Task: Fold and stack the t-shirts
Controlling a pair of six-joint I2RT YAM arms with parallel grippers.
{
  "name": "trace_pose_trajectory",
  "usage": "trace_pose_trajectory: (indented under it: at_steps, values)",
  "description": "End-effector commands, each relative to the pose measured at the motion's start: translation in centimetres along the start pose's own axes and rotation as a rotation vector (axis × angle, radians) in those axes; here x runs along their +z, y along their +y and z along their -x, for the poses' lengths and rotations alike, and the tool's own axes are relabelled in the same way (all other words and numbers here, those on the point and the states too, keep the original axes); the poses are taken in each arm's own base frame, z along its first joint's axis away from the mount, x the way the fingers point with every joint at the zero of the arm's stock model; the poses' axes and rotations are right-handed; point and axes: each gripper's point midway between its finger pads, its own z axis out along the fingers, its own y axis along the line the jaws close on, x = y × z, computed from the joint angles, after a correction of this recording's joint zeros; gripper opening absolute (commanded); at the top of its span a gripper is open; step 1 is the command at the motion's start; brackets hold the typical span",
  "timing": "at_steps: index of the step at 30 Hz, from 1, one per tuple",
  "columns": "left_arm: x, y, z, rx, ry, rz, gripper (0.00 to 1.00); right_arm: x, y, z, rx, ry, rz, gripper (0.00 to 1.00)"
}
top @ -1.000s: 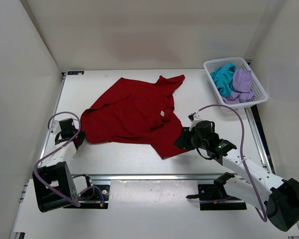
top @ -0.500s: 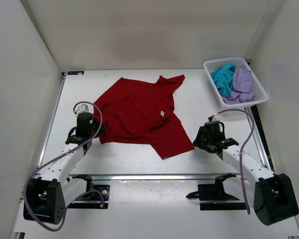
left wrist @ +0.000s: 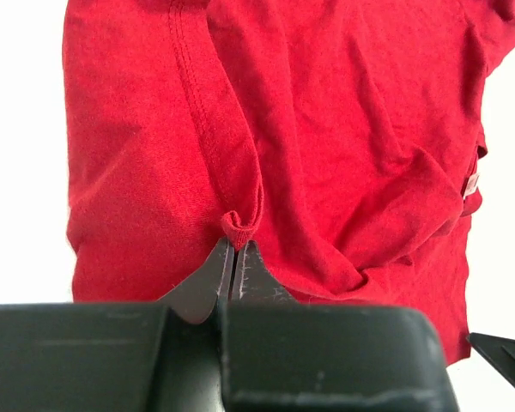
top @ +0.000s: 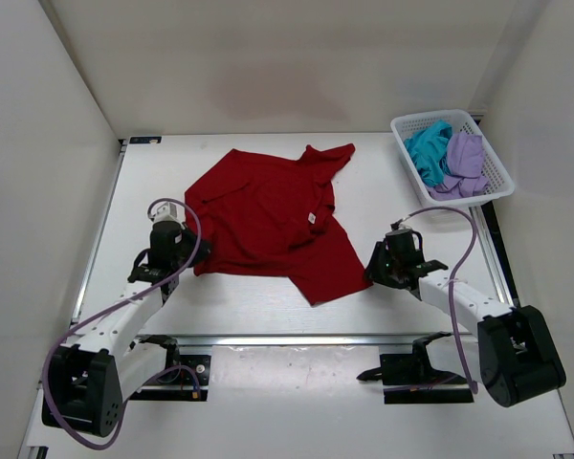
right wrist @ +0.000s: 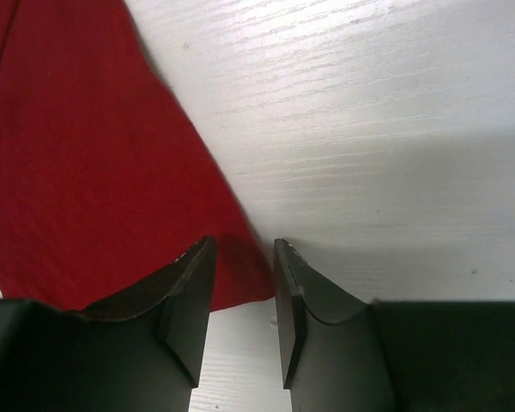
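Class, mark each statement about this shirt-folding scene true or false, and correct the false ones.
1. The red shirt lies on the table, outside the basket. True.
2. The left gripper is open and clear of all fabric. False: it is shut, pinching a fold of the red shirt.
3. The teal shirt and lavender shirt sit in the basket. True.
4. The right gripper is clamped shut on the red shirt. False: its jaws stand apart at the shirt's edge.
5. The red shirt is neatly folded. False: it lies spread out and wrinkled.
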Motion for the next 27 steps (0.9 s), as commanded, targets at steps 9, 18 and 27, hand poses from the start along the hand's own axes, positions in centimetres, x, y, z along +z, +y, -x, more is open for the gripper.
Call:
trace_pose_trajectory:
  at_steps: [9, 18, 27]
  values:
    - [-0.8, -1.6, 0.4, 0.001, -0.017, -0.055, 0.00, 0.0, -0.6, -4.1, -0.001, 0.141, -0.011, 0.25]
    - [-1.6, -4.6, 2.4, 0.035, -0.055, -0.120, 0.00, -3.2, 2.9, 1.0, 0.008, -0.023, 0.121, 0.00]
    - [-7.0, -14.8, 13.0, 0.172, -0.110, -0.289, 0.00, -22.6, 11.0, 18.1, -0.122, -0.531, 0.164, 0.00]
